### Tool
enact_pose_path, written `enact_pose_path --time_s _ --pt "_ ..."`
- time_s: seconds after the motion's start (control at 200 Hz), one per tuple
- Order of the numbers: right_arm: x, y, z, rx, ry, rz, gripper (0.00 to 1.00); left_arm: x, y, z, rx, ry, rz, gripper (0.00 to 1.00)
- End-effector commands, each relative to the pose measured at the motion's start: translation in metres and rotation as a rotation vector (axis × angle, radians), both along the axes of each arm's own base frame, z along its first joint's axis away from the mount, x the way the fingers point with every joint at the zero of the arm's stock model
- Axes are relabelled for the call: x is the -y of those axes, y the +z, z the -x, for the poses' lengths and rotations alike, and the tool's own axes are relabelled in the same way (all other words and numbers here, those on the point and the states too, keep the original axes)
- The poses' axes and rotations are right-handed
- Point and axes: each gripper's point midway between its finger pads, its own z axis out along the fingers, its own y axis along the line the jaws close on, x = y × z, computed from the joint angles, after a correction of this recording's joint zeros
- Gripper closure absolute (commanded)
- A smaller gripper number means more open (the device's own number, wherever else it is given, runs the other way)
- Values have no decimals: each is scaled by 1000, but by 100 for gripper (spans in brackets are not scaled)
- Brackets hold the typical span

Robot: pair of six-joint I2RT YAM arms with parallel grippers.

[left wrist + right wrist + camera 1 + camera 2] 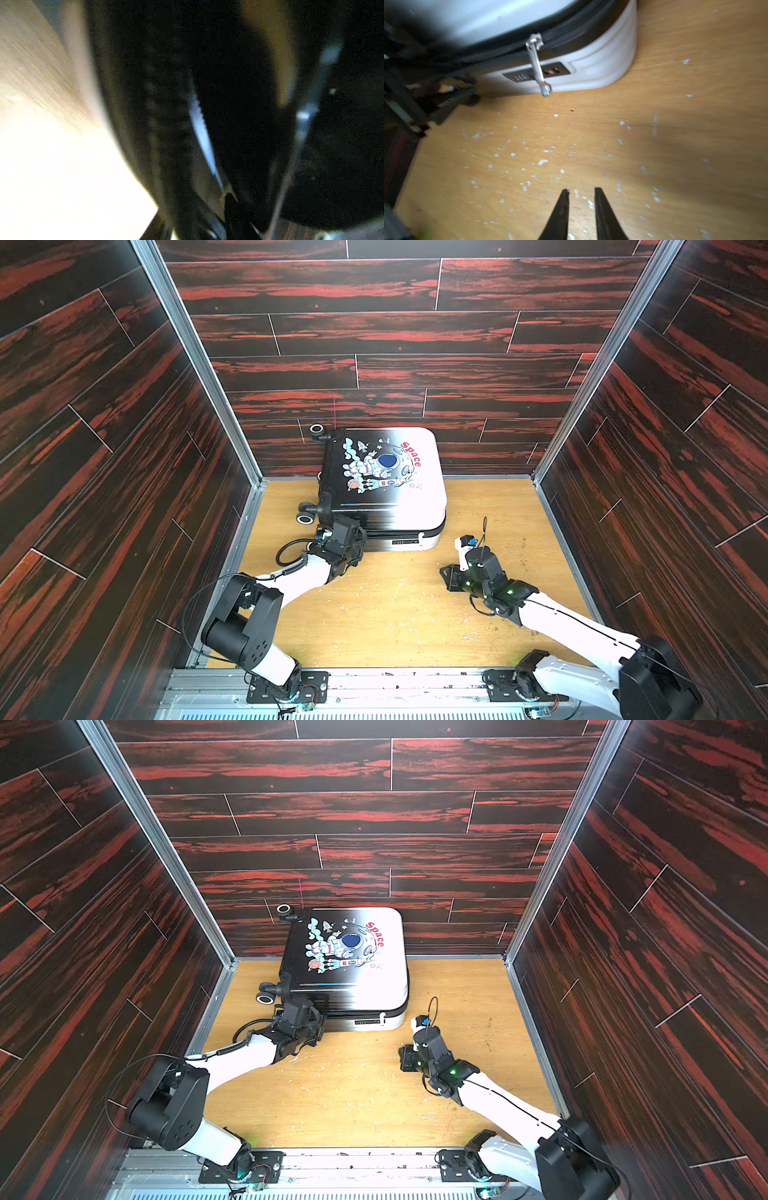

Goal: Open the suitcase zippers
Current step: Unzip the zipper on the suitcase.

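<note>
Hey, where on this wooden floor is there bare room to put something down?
Widest bare patch: wooden floor between the left arm and right arm, in front of the suitcase. Another lies beside the suitcase's white end, toward the right wall. Crowded: the near corner where the left arm sits close by the wheels.

My left gripper [352, 533] hides its tips against the black-to-white hard-shell suitcase [390, 493], and my left wrist view is a dark blur.

Red "Space" print on suitcase [424, 489] lid, both top views; lock panel [519, 77] digits too blurred.
</note>
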Motion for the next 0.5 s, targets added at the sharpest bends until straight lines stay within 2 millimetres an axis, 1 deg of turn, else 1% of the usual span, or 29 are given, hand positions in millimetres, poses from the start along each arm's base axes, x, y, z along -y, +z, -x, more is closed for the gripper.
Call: enact_pose_path --time_s 0.0,0.065,0.115,0.16,0.205,0.291,0.316,0.411,0.496 --pt "-30 21 -14 160 134 -84 64 -18 -39 13 -104 7 -72 61" --pt "-37 29 -24 254 159 -129 58 -18 -34 13 -94 2 -78 61" --pt "-43 35 -31 287 186 -198 57 -18 -33 14 -94 -2 -82 62" --pt "-44 37 -39 283 191 -258 56 -19 -32 14 -91 -2 -85 62" --pt "-45 38 -48 257 192 -323 53 -19 -32 15 -93 -4 -87 62" --pt "-43 32 -63 193 182 -414 50 -19 -32 14 -94 -5 -86 63" --pt "-46 36 -63 193 211 -454 49 -19 -33 14 -96 -7 -86 63" --pt "-51 33 -65 137 260 -556 48 -17 -33 13 -99 -15 -84 63" --pt "-57 32 -61 97 313 -633 48 -16 -33 12 -98 -19 -85 63"
